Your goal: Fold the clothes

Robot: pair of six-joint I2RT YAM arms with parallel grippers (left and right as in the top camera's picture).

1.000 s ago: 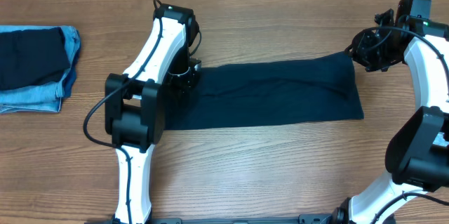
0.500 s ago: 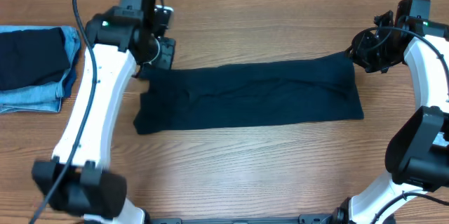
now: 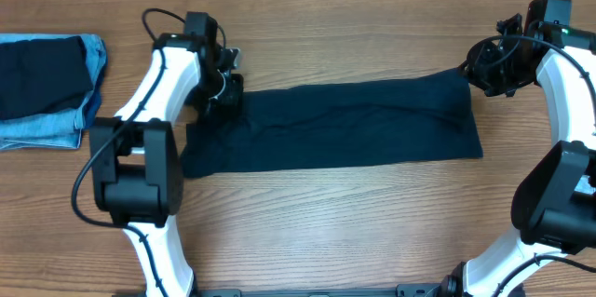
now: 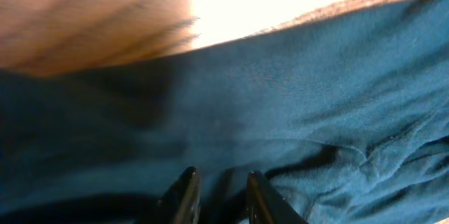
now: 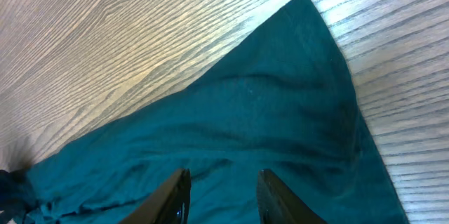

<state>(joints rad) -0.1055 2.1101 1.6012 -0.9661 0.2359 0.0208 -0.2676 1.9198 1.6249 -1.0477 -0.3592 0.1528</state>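
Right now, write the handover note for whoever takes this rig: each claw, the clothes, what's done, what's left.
Left claw: down on the left end of the navy shirt, fingers narrowly apart; grip unconfirmed.
Right claw: at the shirt's far right corner, fingers open, well above the cloth; not gripping.
Clothes: the shirt lies as a long band across the middle of the table; a stack of navy and denim pieces sits at the left edge.
Done: the stack looks folded; the shirt looks folded lengthwise.
Left: probably fold the band end to end, then add it to the stack.

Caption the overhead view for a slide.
Left tool and right tool at upper corners of navy shirt; folded stack far left.
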